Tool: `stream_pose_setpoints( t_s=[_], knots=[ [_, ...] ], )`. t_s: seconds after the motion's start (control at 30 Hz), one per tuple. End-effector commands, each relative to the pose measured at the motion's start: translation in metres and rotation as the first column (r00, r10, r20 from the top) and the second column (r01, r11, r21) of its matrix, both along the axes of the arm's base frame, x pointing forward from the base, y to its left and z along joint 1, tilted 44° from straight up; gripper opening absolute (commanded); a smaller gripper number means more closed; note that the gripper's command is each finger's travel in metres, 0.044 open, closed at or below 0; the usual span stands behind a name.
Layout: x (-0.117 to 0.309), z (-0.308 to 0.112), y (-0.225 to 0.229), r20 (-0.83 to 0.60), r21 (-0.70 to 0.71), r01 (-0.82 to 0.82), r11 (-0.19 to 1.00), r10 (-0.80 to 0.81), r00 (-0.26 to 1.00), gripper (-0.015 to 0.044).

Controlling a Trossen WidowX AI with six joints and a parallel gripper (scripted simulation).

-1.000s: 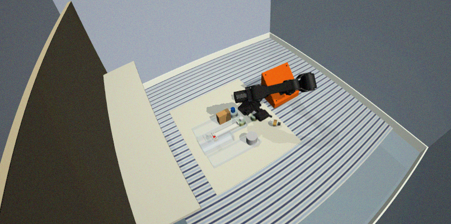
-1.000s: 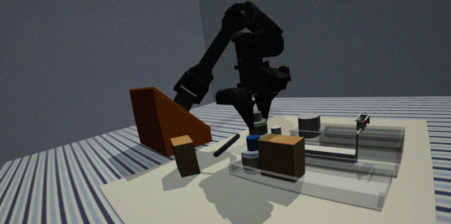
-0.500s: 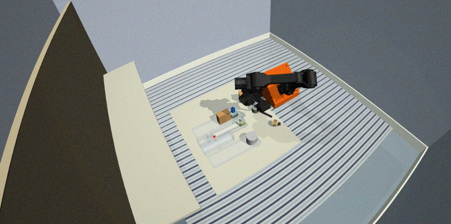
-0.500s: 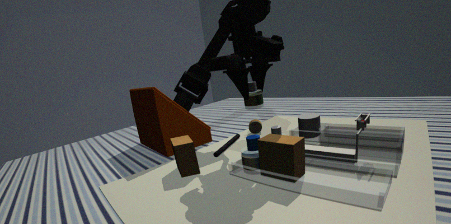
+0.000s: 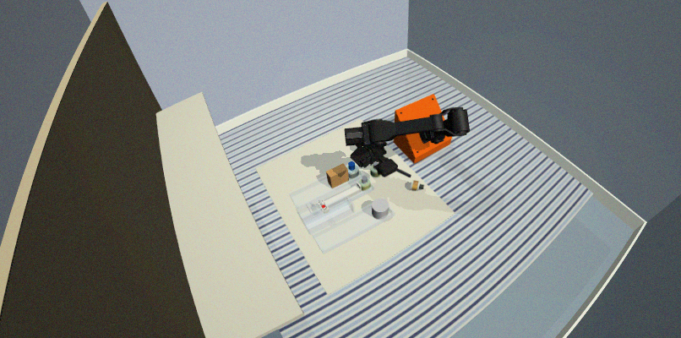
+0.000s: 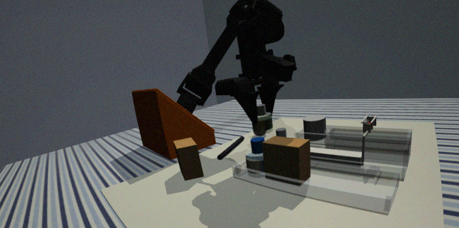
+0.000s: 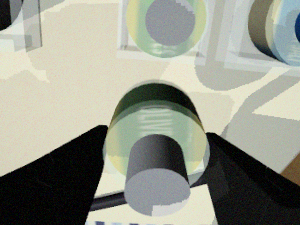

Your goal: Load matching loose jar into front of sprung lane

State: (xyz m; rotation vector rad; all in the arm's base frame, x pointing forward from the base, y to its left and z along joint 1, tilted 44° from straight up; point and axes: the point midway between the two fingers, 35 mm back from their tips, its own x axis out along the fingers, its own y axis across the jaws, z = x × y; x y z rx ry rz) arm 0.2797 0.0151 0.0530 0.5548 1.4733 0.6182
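Note:
My gripper [image 6: 264, 119] [image 7: 156, 137] is shut on a pale green jar with a grey cap [image 6: 263, 126] [image 7: 156, 116], holding it roughly upright above the mat, just in front of the lanes. A matching green jar [image 5: 365, 183] [image 7: 202, 21] stands at the front of the middle lane; in the exterior view mostly its grey cap [image 6: 281, 131] shows. The sprung pusher's white bar [image 5: 340, 196] [image 6: 337, 153] runs back from that jar to a handle with a red mark [image 5: 322, 205] [image 6: 369, 123]. The low front stop is hard to make out.
A blue-capped jar [image 5: 351, 171] [image 6: 257, 146] stands in one side lane beside a brown box [image 5: 337, 176] [image 6: 285, 161]; a grey cylinder [image 5: 380, 209] [image 6: 314, 127] stands in the other. A black rod [image 6: 231, 147] [image 7: 107, 201], a toppled orange jar [image 5: 415, 185] and a brown block [image 6: 189, 162] lie outside.

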Motion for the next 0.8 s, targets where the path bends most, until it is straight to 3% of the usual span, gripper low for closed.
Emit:
stream_pose_setpoints(
  t_s=[0.0,0.77],
  knots=[
    [0.001,-0.007,0.004,-0.008,0.005,0.009,1.0,-0.009,1.0,0.0],
    [0.006,-0.021,0.018,-0.007,0.006,0.009,1.0,-0.009,1.0,0.0]
  ],
)
